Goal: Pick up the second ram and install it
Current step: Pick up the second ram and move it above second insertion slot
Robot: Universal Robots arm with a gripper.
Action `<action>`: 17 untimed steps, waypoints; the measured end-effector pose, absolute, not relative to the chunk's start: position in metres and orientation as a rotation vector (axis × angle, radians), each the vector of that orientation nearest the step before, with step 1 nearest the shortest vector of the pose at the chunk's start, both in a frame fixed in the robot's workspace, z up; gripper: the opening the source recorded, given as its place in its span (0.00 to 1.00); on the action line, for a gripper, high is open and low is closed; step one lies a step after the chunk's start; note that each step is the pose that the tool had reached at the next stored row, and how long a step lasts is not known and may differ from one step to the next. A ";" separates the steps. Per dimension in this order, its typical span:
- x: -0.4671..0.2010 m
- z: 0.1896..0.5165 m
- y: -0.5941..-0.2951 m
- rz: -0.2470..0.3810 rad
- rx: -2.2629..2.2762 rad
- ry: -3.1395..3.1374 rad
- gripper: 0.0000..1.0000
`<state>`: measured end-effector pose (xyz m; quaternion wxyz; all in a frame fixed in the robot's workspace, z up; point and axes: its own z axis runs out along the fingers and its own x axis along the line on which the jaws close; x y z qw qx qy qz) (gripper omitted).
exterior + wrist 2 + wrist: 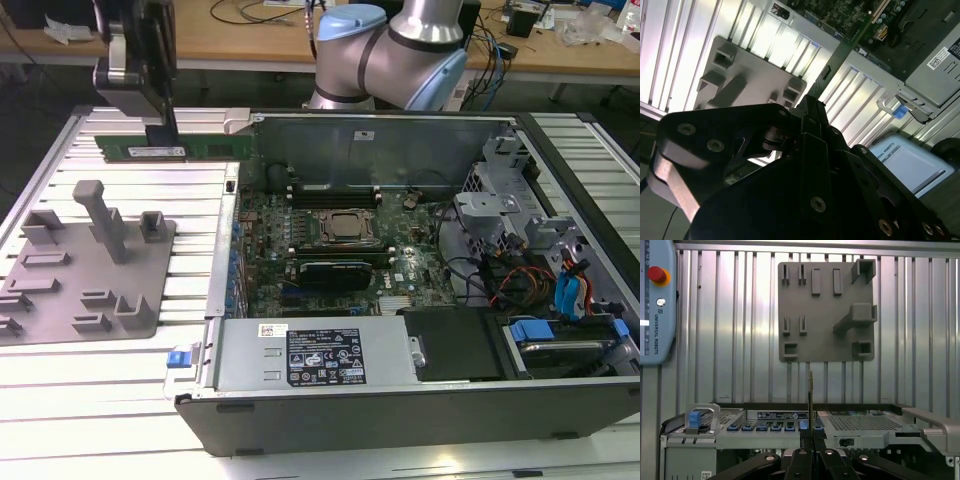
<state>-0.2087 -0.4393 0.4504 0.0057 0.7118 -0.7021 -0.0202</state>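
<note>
Claw (167, 133) gripping second ram (215, 146), held level, long axis running exterior view's left-right.

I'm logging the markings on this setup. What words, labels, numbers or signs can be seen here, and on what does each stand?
the second ram, held in the gripper: white sticker, print too small to read.
black label on the metal box: print too small to read.
small white label beside it: too small to read.
pendant: one upright line of brand lettering, not quoted here.
No other text can be quoted.
</note>
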 end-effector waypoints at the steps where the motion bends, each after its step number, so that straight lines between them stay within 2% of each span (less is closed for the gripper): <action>1: -0.206 0.450 -0.439 -0.063 2.228 -2.198 0.09; 17: -0.161 0.449 -0.439 -0.064 2.228 -2.198 0.09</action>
